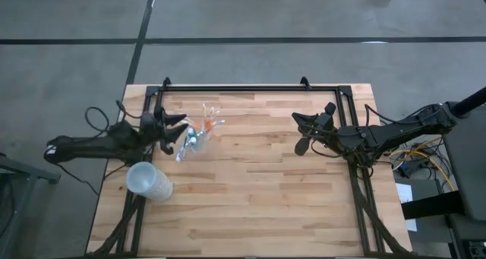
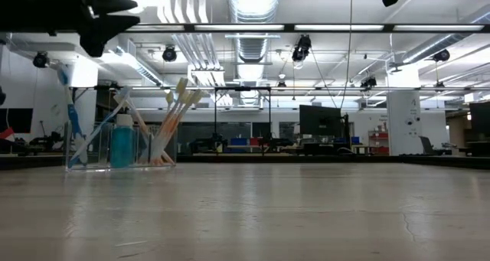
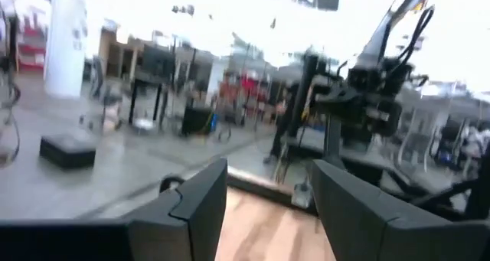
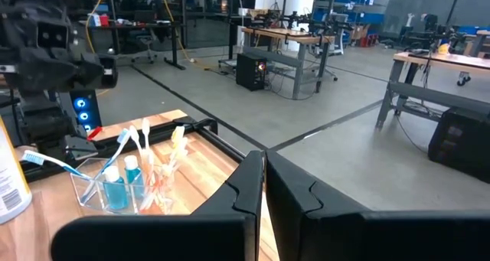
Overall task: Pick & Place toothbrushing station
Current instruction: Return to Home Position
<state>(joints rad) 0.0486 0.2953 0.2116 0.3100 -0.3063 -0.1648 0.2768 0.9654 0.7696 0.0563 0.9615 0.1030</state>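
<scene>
Toothbrushes (image 2: 174, 114) first: are they all put away?

As far as I can see, yes. They stand slanted in the clear holder (image 2: 144, 155), orange ones fanned to one side and a blue one leaning out the other, with the blue tube (image 2: 121, 142) upright between them. The holder sits in the upper left of the high view, and no brush lies loose on the worktop (image 1: 258, 198).

So what is left?

Little, I judge. The sorting looks done, and only bringing the arms to rest remains. A frosted cup (image 1: 149, 183) sits in the lower left of the high view, near the holder but apart from it.

And the left pincer (image 1: 176, 132)?

In the high view it shows just left of the holder. The low view puts it up in the top left corner, well above the brushes. Its own camera shows the two fingers partway apart, with nothing between them and nothing touched.

The right pincer (image 1: 302, 131)?

Right of centre in the high view, well apart from the holder. Its fingers are pressed almost together and hold nothing.
</scene>
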